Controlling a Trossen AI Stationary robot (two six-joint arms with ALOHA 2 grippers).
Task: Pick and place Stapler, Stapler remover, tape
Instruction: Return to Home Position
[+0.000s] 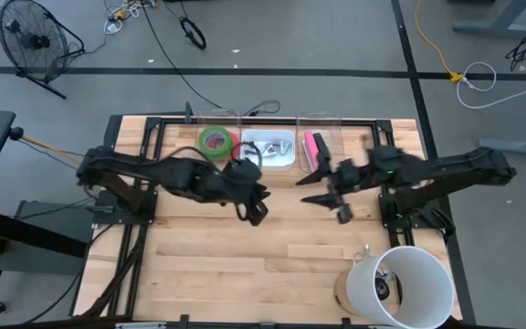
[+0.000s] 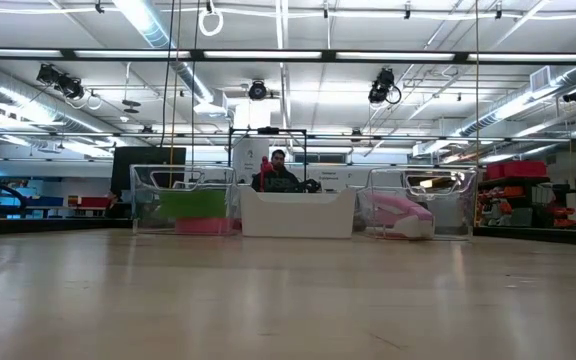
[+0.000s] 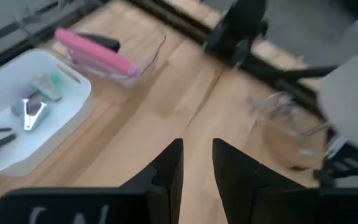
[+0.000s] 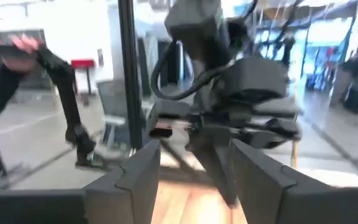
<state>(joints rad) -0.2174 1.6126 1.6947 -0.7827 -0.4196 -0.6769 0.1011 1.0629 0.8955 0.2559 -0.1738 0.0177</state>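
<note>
The tape rolls lie in a clear bin at the table's far edge: a green roll (image 1: 214, 141) on top, and in the low view green (image 2: 193, 204) stacked over pinkish red (image 2: 204, 227). A white tray (image 1: 286, 163) beside it holds staple removers (image 3: 33, 109). A pink stapler (image 1: 312, 146) lies in a second clear bin; it also shows in the left wrist view (image 3: 96, 52). My left gripper (image 1: 256, 210) hangs open and empty over bare wood near the table's middle, its fingers (image 3: 168, 170) a little apart. My right gripper (image 1: 312, 188) is open and empty, facing the left one.
A white bucket (image 1: 402, 285) stands at the near right corner, with a clear cup (image 3: 284, 127) close by. A black frame rail (image 1: 263, 120) runs along the far edge behind the bins. A person (image 2: 280, 172) sits beyond the table.
</note>
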